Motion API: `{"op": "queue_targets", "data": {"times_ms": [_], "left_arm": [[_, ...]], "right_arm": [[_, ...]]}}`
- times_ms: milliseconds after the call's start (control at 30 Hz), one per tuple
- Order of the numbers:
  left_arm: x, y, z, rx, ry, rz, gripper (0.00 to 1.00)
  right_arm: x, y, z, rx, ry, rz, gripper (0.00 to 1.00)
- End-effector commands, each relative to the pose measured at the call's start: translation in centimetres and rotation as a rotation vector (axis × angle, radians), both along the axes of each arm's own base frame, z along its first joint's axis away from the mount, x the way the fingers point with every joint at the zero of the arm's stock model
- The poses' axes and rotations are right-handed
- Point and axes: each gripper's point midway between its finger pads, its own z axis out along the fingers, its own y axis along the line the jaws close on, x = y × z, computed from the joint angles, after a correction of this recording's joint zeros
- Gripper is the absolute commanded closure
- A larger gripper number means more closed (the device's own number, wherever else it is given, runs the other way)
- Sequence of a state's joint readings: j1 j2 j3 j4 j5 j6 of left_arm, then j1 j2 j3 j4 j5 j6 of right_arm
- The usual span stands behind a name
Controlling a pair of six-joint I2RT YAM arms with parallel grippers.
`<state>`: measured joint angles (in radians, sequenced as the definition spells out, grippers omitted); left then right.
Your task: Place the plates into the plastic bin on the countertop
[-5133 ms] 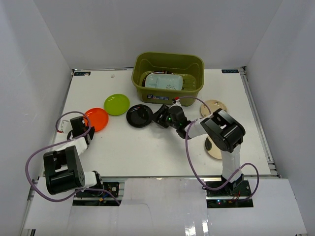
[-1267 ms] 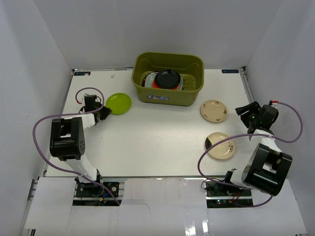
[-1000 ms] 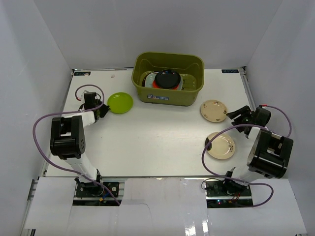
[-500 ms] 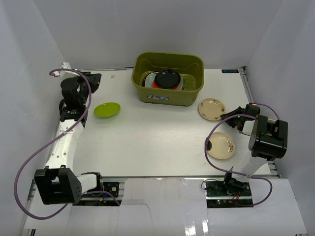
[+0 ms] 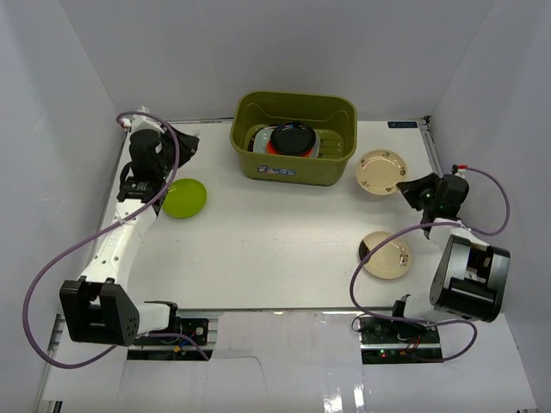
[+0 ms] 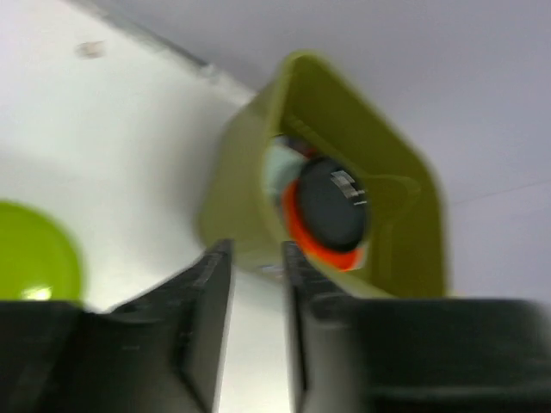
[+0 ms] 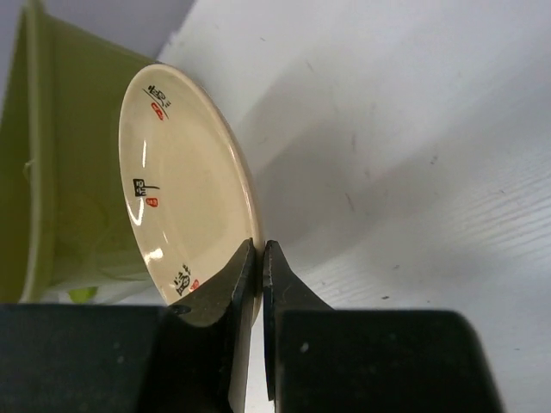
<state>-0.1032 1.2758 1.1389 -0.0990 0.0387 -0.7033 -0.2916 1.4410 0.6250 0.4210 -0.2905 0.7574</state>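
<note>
While the right gripper (image 7: pixel 256 262) pinches the rim of one small beige plate (image 7: pixel 185 202), fingers closed on it at the right of the top view, the left gripper (image 6: pixel 256 288) hangs at the upper left. Its fingers are slightly apart, with nothing between them. The plastic bin (image 5: pixel 293 168) sits at the upper centre of the countertop (image 5: pixel 275 241), between the two grippers. Its right wall is near the gripped plate.

A stack fills the middle of the bin: a black plate (image 5: pixel 294 138) on top, an orange plate (image 5: pixel 273 148) showing as a rim beneath, and a pale plate (image 5: pixel 259 138) under those. What lies lower I cannot tell.

Three plates are outside the bin:
- the gripped beige one
- a second beige plate (image 5: pixel 385 255) lying flat at the lower right
- a lime green plate (image 5: pixel 182 198) at the left, just below the left gripper

Purple cables (image 5: pixel 52 284) loop from both arms, and white walls (image 5: pixel 60 103) edge the surface.
</note>
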Motion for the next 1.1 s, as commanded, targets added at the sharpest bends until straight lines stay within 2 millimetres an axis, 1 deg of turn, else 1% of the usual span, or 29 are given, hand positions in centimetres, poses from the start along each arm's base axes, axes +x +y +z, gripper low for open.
{"op": "queue_targets", "data": {"times_ms": [0, 33, 100, 133, 200, 233, 267, 300, 333, 367, 433, 467, 500, 533, 567, 600, 633, 667, 700, 733, 767, 800, 833, 867, 900, 933, 967, 1033, 1067], "left_arm": [[-2.3, 4.0, -7.8, 0.021, 0.192, 0.11, 0.53], [-2.5, 5.9, -9.1, -0.023, 0.219, 0.142, 0.49], [-2.8, 7.7, -11.2, -0.049, 0.257, 0.182, 0.38], [-3.4, 8.3, -13.3, -0.054, 0.301, 0.204, 0.34], [-3.7, 9.9, -15.0, -0.057, 0.323, 0.26, 0.24], [-4.3, 10.4, -16.7, -0.066, 0.356, 0.283, 0.21], [-4.3, 10.6, -17.2, -0.085, 0.358, 0.294, 0.19], [-4.5, 11.4, -18.0, -0.104, 0.372, 0.319, 0.16], [-4.6, 11.3, -18.7, -0.125, 0.386, 0.311, 0.15], [-4.8, 11.5, -20.1, -0.144, 0.421, 0.319, 0.15], [-5.1, 12.4, -21.4, -0.172, 0.454, 0.346, 0.15], [-5.2, 12.6, -22.4, -0.183, 0.477, 0.347, 0.15], [-5.3, 13.1, -22.7, -0.196, 0.485, 0.366, 0.15], [-5.3, 13.4, -23.1, -0.207, 0.495, 0.37, 0.14], [-5.2, 13.3, -23.9, -0.221, 0.513, 0.363, 0.15], [-5.1, 13.5, -24.2, -0.225, 0.52, 0.366, 0.15], [-5.0, 13.6, -24.6, -0.23, 0.532, 0.367, 0.16], [-4.7, 13.4, -25.0, -0.238, 0.543, 0.359, 0.17], [-4.5, 13.4, -25.8, -0.243, 0.567, 0.356, 0.18], [-4.4, 13.4, -26.3, -0.25, 0.581, 0.359, 0.19], [-3.9, 13.6, -26.2, -0.253, 0.563, 0.359, 0.21], [-4.0, 13.6, -27.2, -0.258, 0.585, 0.366, 0.22], [-4.0, 13.6, -27.5, -0.26, 0.592, 0.367, 0.23], [-3.9, 13.7, -27.8, -0.258, 0.595, 0.368, 0.24], [-3.9, 13.7, -28.5, -0.258, 0.612, 0.373, 0.25], [-3.8, 13.8, -28.7, -0.255, 0.616, 0.374, 0.26], [-3.8, 13.8, -29.0, -0.255, 0.624, 0.375, 0.28], [-3.8, 13.9, -29.5, -0.247, 0.633, 0.377, 0.3], [-3.9, 14.0, -29.6, -0.239, 0.635, 0.378, 0.32]], "right_arm": [[0.9, -0.4, 8.1, -0.072, -0.207, -0.005, 0.92], [1.0, -0.8, 10.0, -0.091, -0.237, -0.023, 0.92], [0.6, -0.9, 14.1, -0.133, -0.324, -0.035, 0.92], [0.7, -0.6, 16.6, -0.147, -0.378, -0.029, 0.92], [0.7, 0.5, 19.6, -0.164, -0.446, 0.0, 0.92], [0.9, 1.0, 20.5, -0.191, -0.464, 0.016, 0.92], [1.8, 2.9, 21.9, -0.199, -0.483, 0.065, 0.92], [2.4, 4.1, 22.4, -0.206, -0.489, 0.096, 0.92], [3.0, 5.2, 22.8, -0.222, -0.492, 0.131, 0.92], [4.3, 7.6, 23.3, -0.217, -0.493, 0.193, 0.92], [5.9, 9.5, 23.6, -0.239, -0.494, 0.227, 0.92], [7.3, 12.2, 23.5, -0.237, -0.484, 0.281, 0.92], [8.2, 13.0, 23.1, -0.241, -0.47, 0.294, 0.92], [8.8, 14.7, 22.9, -0.233, -0.463, 0.333, 0.92], [10.5, 15.7, 20.7, -0.225, -0.413, 0.363, 0.92], [11.4, 16.5, 21.8, -0.223, -0.425, 0.38, 0.92], [12.2, 17.2, 21.4, -0.225, -0.41, 0.391, 0.92], [13.5, 18.5, 18.9, -0.227, -0.36, 0.42, 0.92], [14.4, 19.1, 19.4, -0.231, -0.354, 0.428, 0.92], [14.9, 19.9, 18.8, -0.234, -0.337, 0.443, 0.92], [16.0, 20.4, 16.2, -0.237, -0.285, 0.455, 0.92], [16.5, 20.9, 15.7, -0.25, -0.275, 0.465, 0.92], [16.8, 21.9, 16.1, -0.261, -0.272, 0.482, 0.92], [17.5, 22.4, 14.1, -0.275, -0.233, 0.493, 0.92], [17.9, 22.9, 13.6, -0.304, -0.233, 0.501, 0.92], [17.7, 24.0, 13.3, -0.31, -0.208, 0.532, 0.92], [17.9, 24.5, 11.5, -0.312, -0.173, 0.553, 0.9], [17.5, 25.7, 10.8, -0.318, -0.163, 0.577, 0.87], [17.3, 25.8, 10.3, -0.318, -0.153, 0.582, 0.79]]}}
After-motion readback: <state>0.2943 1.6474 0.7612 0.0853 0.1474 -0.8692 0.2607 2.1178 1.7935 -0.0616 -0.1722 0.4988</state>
